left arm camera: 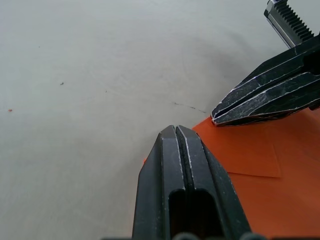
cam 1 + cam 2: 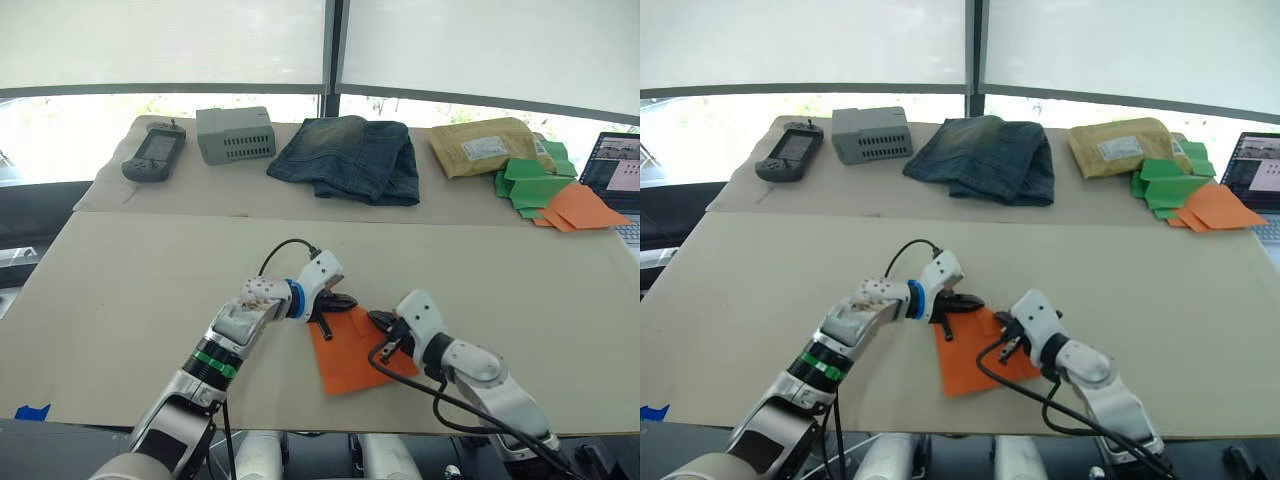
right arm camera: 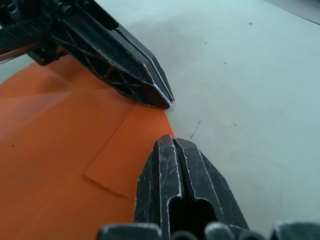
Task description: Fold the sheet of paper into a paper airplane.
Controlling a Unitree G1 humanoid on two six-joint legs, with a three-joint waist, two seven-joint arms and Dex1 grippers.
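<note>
I see the thin bright orange sheet of paper (image 2: pixel 352 355) flat on the beige table (image 2: pixel 130 290). Left gripper (image 2: pixel 343 301) and right gripper (image 2: pixel 383 321) tips meet at its far edge, jaws pressed together on both.

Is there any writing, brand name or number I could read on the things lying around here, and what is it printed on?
No text here is readable.
Padded envelope: a white label, its print too small to read.
Laptop: screen shows a picture, too blurred for any words.
Handheld controller: dark screen, no legible markings.
Grey box, jeans, sheet of paper: no visible text.
</note>
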